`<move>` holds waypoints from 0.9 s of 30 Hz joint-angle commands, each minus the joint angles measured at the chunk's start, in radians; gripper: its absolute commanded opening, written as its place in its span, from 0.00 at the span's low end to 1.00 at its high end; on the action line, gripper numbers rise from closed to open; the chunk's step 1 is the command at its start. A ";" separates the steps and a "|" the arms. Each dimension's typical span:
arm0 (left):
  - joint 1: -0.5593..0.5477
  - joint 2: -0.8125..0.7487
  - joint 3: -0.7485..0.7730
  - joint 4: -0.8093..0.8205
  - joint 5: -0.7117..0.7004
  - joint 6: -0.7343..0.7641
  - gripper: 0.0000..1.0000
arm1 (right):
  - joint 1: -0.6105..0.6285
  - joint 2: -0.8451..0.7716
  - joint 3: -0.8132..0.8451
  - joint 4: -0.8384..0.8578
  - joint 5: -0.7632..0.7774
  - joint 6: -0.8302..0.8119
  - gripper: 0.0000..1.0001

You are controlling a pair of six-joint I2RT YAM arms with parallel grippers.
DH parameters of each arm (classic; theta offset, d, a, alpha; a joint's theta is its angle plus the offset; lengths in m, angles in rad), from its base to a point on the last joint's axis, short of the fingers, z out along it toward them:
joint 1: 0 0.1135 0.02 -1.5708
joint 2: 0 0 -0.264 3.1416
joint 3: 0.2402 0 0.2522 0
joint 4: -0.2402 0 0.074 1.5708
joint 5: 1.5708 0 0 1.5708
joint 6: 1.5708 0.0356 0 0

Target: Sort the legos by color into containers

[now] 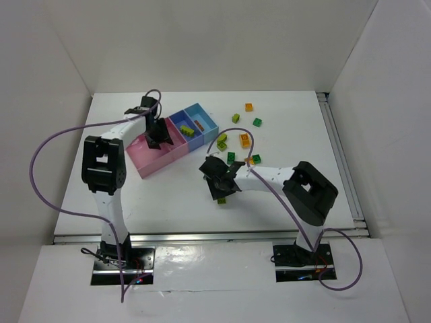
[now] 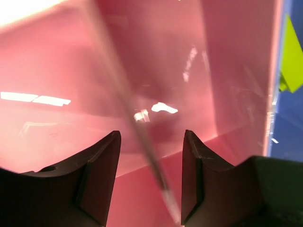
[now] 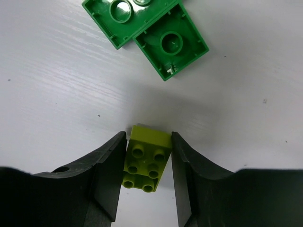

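My right gripper [image 1: 221, 194] [image 3: 148, 136] is low over the table, and its fingers press both sides of a lime-green lego [image 3: 147, 158] [image 1: 221, 200] that lies studs-up on the white surface. Two dark green legos [image 3: 150, 29] lie upside down just beyond it. My left gripper [image 1: 156, 139] [image 2: 151, 136] hangs open inside the pink containers [image 1: 151, 163] [image 2: 66, 71], straddling a thin wall, with nothing between its fingers. The blue containers [image 1: 205, 116] hold a lime lego [image 1: 186, 130] [image 2: 293, 61] and a brownish-orange one [image 1: 200, 124].
Loose legos lie scattered right of the bins: orange ones [image 1: 248, 106] [image 1: 244, 140], dark green ones [image 1: 257, 122] [image 1: 231, 157] [image 1: 256, 159] and lime ones [image 1: 221, 141]. A metal rail [image 1: 340, 158] runs along the table's right edge.
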 commanded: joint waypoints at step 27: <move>0.022 -0.236 -0.265 0.003 0.077 0.077 0.59 | -0.164 0.268 0.850 -0.019 -0.042 -0.153 0.47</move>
